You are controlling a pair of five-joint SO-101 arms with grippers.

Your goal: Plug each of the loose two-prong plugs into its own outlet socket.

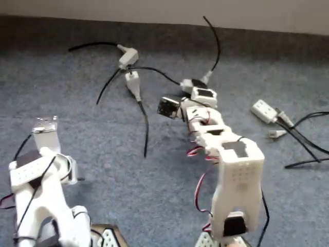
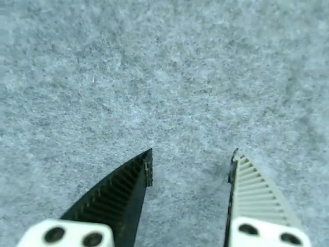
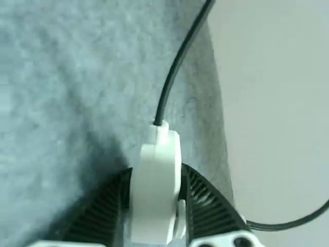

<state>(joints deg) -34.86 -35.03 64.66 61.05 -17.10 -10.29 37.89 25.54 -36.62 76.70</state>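
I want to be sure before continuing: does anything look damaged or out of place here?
Nothing stands out. The right gripper is shut on a white plug; the other plugs and cords lie loose on the carpet, none visibly damaged.

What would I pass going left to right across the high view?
left arm → white cable ends → right pincer shut on a plug → white outlet block

From my station I see a worktop (image 1: 92, 154) covered in a grey-blue, carpet-like pile, which looks fuzzy and speckled up close in the left wrist view. Along its far edge runs a pale, plain band (image 1: 128, 9); I can't tell whether it's wall or board. The pile is darker where the two meet.
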